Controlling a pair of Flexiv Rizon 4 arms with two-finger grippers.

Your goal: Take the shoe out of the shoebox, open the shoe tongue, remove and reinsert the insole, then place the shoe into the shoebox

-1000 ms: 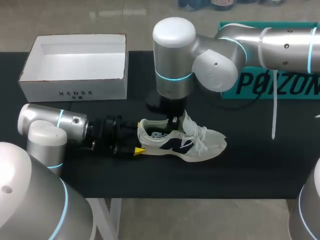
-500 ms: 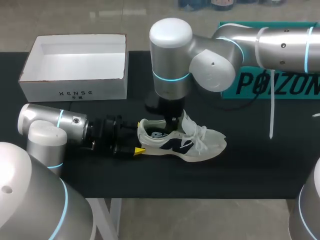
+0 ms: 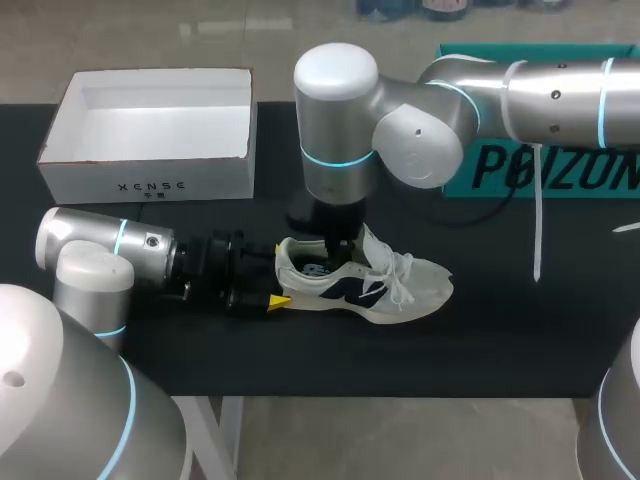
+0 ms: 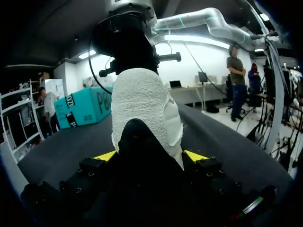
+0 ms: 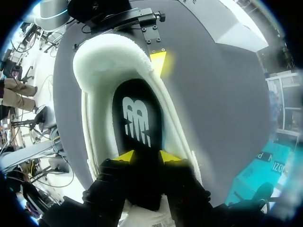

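Shoe (image 3: 400, 285) mouth blocked by R gripper (image 5: 144, 156); heel flanked by L gripper (image 4: 150, 156); toe side free.

Right arm (image 3: 338, 120): its large upper joint has been displaced slightly toward the left side of the table over the last second. Right gripper (image 5: 147, 156): it has been carried a little toward the heel end of the shoe (image 3: 370, 280). White cable (image 3: 537, 230) hung from the arm: it has been drawn leftward likewise.
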